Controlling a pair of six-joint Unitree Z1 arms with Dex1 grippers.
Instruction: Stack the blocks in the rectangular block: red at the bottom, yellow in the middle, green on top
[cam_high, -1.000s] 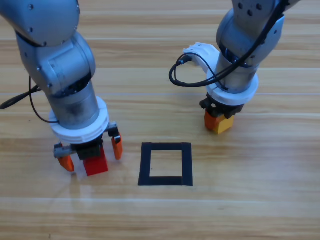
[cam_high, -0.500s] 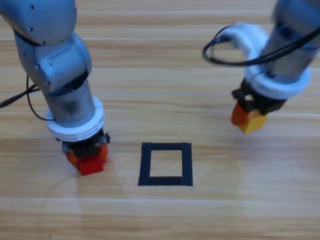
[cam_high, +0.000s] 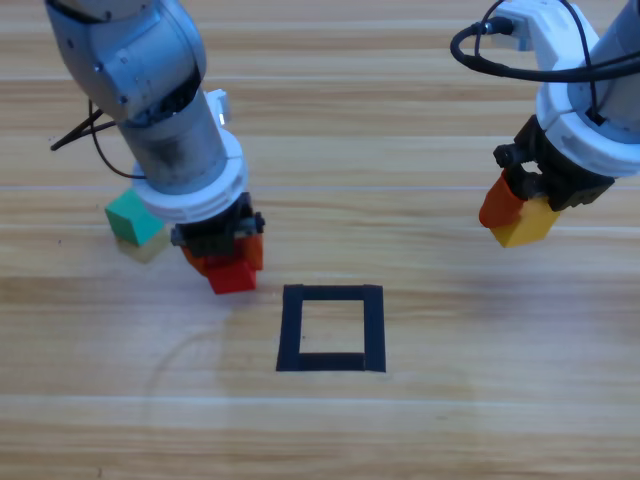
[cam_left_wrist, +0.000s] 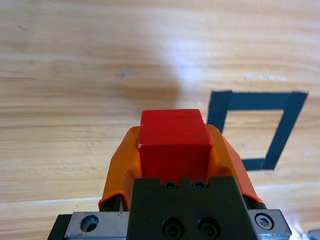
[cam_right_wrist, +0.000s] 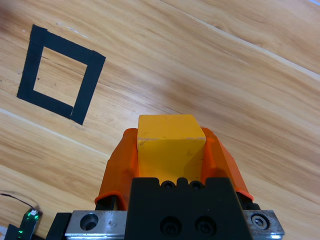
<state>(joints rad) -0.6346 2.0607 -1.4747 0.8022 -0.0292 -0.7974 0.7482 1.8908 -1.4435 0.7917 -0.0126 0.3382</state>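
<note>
The red cube (cam_high: 232, 275) sits clamped between the orange jaws of my left gripper (cam_high: 226, 262), which I see just left of and slightly above the black tape square (cam_high: 332, 328) on the wooden table (cam_high: 400, 420); the cube is outside the outline, near its upper left corner. In the left wrist view the red cube (cam_left_wrist: 173, 146) is squeezed on both sides by the jaws, with the tape square (cam_left_wrist: 257, 129) ahead and to the right. My right gripper (cam_high: 520, 212) is closed on the yellow cube (cam_high: 524, 222), well apart from the square, off to its upper right. The right wrist view shows the yellow cube (cam_right_wrist: 170, 150) pinched the same way. The teal-green cube (cam_high: 133, 218) rests on the table to the left of the left arm, untouched.
</note>
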